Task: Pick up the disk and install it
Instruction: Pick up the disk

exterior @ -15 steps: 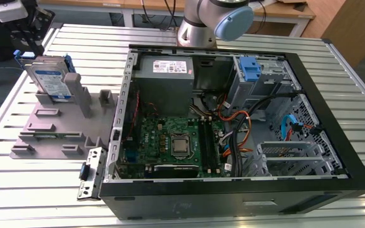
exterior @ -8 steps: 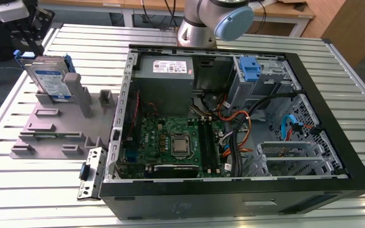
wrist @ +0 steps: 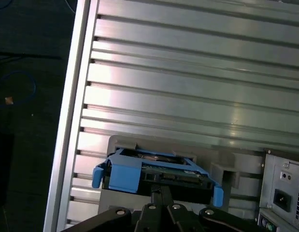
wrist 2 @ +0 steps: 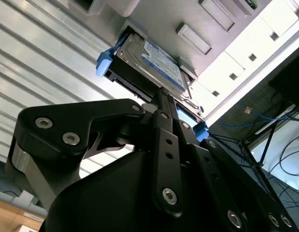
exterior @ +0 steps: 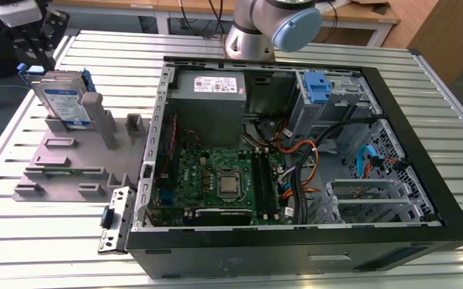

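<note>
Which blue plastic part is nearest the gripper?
The disk, blue-railed, upright in the grey holder outside the case, right at the gripper; the tall blue clip sits inside the case.

Arm (exterior: 273, 27) rises at far centre. Claw (exterior: 37, 54) sits at the exterior view's far left, pointing down. In both wrist views black fingers (wrist 2: 164, 145) drawn together, tips meeting.
</note>
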Available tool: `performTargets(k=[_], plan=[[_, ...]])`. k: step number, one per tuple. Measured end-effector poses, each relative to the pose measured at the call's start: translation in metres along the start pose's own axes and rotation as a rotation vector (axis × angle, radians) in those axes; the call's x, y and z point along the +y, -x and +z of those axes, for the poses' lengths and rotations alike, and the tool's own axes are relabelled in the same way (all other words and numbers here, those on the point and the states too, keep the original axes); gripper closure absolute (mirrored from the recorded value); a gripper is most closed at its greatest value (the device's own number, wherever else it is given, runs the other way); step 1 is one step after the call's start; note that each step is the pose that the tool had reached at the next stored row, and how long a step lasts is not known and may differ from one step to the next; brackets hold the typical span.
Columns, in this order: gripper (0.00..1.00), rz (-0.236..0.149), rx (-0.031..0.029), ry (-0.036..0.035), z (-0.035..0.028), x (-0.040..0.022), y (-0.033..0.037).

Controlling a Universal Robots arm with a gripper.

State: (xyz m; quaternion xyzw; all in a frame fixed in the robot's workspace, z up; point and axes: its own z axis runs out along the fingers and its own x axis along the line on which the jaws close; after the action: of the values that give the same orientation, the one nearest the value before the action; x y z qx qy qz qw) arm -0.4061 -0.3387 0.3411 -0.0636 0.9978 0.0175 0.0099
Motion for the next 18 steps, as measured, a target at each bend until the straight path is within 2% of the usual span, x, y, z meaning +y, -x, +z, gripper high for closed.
performTargets(k=[3,12,14,18], plan=[[0.89,-0.033,0.001,0.0007,0.0,0.0,0.0],[0.89,-0.039,0.0013,0.0009,0.0,0.0,0.0],[0.89,-0.057,0.0018,0.0013,0.0001,0.0,0.0],[0.89,-0.118,0.0038,0.0026,0.0002,0.0,0.0]])
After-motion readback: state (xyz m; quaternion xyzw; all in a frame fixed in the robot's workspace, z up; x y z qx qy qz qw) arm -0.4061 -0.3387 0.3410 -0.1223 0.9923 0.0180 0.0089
